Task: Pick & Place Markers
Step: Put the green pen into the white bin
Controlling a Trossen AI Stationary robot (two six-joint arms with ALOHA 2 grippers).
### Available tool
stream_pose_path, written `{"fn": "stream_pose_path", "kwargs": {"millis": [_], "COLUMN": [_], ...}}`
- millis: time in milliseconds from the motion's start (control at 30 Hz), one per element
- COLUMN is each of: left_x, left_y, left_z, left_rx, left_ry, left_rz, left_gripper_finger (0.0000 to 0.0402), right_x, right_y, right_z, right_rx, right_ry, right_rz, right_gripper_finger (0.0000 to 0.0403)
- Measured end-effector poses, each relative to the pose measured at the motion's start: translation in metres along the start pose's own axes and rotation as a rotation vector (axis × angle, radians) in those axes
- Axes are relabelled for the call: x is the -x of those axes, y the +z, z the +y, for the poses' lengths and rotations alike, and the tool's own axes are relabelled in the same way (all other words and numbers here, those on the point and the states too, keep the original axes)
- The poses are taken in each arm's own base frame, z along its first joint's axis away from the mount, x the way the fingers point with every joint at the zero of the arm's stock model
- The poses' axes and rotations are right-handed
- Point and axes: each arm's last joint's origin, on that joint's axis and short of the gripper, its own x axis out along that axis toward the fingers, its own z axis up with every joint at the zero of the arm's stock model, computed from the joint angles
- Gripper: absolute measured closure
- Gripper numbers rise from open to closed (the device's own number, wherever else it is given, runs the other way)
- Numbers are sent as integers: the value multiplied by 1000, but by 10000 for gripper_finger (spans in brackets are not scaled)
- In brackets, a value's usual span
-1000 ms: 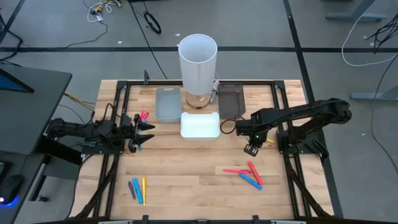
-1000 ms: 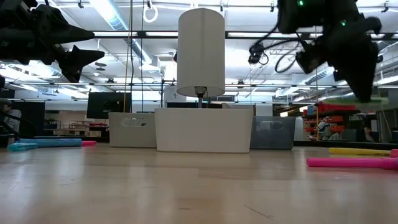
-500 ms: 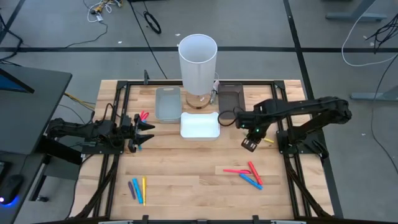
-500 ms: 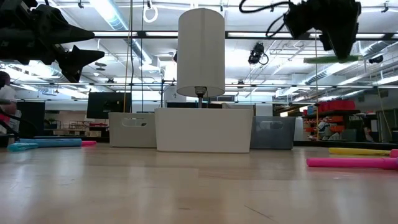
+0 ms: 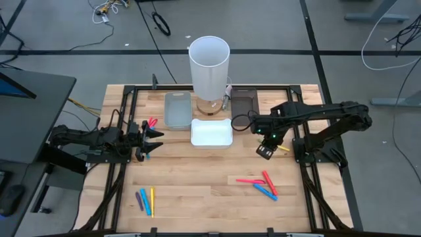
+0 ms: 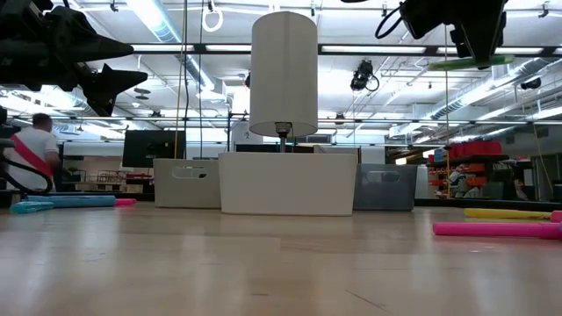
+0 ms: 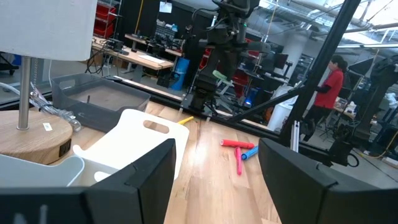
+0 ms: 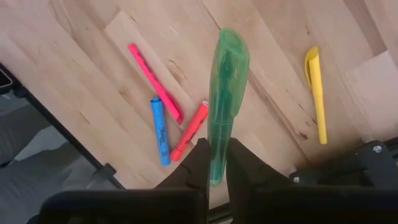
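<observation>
My right gripper hangs high over the table's right half, shut on a green marker, which also shows in the low view. On the table lie other markers: a yellow one beside that gripper, a pink, red and blue group toward the near right, a purple, blue and yellow group at the near left, and a few at the left. My left gripper waits at the left, level and open, with nothing between its fingers. My right gripper pinches the green marker near one end between its two fingers. The fingers come from above, pointing steeply down, and lie across it. The marker is lifted clear of the table and sticks out about level to one side of the fingers.
A tall white cylinder on a wooden base stands at the far middle. A clear grey tray, a white tray and a dark tray sit around it. Bare wood lies between the marker groups. A person shows in the room behind.
My right gripper has risen well above the table, staying shut on the green marker, which has gone up with it and stays about level.
</observation>
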Motion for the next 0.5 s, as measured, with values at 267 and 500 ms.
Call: {"fn": "stream_pose_path", "kwargs": {"millis": [267, 500], "left_x": [0, 0], "left_y": [0, 0], "left_z": [0, 0], "left_rx": [-1, 0], "left_ry": [0, 0], "left_rz": [0, 0], "left_gripper_finger": [168, 168], "right_x": [-3, 8], "right_y": [10, 29], "right_z": [5, 12], "right_rx": [57, 107], "right_ry": [8, 27], "right_rz": [-15, -51], "right_gripper_finger": [379, 380]}}
